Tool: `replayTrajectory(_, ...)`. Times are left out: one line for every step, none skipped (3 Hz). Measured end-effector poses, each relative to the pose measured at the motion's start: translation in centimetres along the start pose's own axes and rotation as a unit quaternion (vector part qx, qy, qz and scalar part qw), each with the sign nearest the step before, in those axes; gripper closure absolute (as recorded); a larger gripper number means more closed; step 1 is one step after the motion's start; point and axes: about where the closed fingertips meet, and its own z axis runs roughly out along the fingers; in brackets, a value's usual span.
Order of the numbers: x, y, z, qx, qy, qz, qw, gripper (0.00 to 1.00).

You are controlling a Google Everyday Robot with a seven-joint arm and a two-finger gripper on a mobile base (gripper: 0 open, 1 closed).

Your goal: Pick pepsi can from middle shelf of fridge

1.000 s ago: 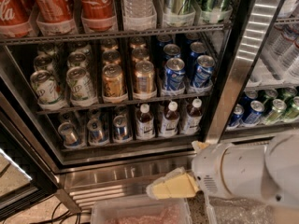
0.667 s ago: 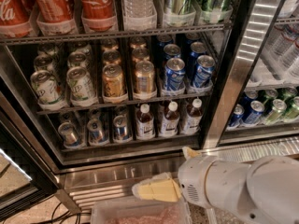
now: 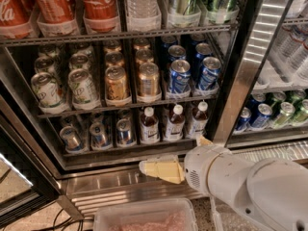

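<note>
- Pepsi can: front of the blue row on the middle shelf, up above the gripper and a touch to its right. Another blue can sits just beside it, and nothing's touching either.
- The gripper is low, pointing left, in front of the steel base of the fridge, just under the white-capped bottles. It's spread wide open. Nothing in it that I can see.
- What changed: in the last second it slid left, then moved a bit toward the fridge without rising.
- My read: still the approach. It has a whole shelf level left to climb, since the white-capped bottles are what's straight above it.
</note>
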Motion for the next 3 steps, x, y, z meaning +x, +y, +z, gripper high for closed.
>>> replayTrajectory(0.0,0.0,0.0,0.000,0.000,0.000,1.0000,0.00)
replayTrajectory(-0.6,-2.1,0.8,0.027,-0.025,0.019,0.9991,0.00)
replayTrajectory(-2.0,-5.4,2.6,0.065,-0.072,0.047,0.9941,0.00)
